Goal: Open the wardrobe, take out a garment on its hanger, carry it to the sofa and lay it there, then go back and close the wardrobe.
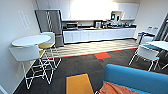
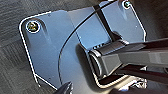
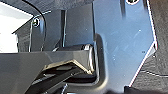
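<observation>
Kitchenette and dark carpet fill the head view, with the blue sofa [image 1: 140,78] at lower right. Orange garment [image 1: 113,89] lies on the sofa seat, just inside its arm (the hanger cannot be made out). Judged from this, the carry and lay-down steps look complete; returning to the wardrobe and closing it remain. White chairs [image 1: 33,53] and a round surface [image 1: 31,40] stand to the left. Whether either tool is released or clenched cannot be told.
</observation>
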### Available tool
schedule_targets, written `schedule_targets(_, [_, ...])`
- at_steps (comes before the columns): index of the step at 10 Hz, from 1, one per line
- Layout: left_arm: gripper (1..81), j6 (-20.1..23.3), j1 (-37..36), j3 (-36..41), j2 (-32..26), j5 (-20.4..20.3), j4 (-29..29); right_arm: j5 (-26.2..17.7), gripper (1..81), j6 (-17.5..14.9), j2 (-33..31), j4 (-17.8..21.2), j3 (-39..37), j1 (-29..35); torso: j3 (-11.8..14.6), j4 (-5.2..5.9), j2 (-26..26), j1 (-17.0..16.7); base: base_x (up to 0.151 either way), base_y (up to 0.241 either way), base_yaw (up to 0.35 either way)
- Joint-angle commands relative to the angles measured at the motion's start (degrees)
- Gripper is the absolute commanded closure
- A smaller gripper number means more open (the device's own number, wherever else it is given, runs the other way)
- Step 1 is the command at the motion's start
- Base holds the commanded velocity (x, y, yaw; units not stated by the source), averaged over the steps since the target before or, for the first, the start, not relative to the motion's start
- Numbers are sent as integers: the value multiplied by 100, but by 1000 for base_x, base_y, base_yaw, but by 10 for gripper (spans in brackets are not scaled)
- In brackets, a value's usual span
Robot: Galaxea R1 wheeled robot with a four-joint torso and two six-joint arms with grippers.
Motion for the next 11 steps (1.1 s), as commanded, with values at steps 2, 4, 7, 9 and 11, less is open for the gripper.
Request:
schedule_targets(2, [10, 16, -183, -21, 22, 229, 55, -283, 10, -25, 59, -4, 16, 181, 0, 0, 0, -1, 0, 0, 293])
schedule_targets(4, [10, 24, -183, -21, 13, 229, 64, -292, 10, -25, 59, -4, 16, 190, 0, 0, 0, 0, 0, 0, 293])
schedule_targets(7, [10, 24, -174, -21, 31, 238, 178, -301, 10, -25, 59, -4, 16, 182, 0, 0, 0, 0, 0, 0, 293])
schedule_targets(9, [10, 24, -174, -21, 40, 238, 204, -292, 10, -25, 59, -4, 16, 173, 0, 0, 0, -1, 0, 0, 293])
schedule_targets(11, [10, 16, -174, -12, 40, 238, 213, -292, 10, -25, 51, -4, 16, 173, 0, 0, 0, -1, 0, 0, 294])
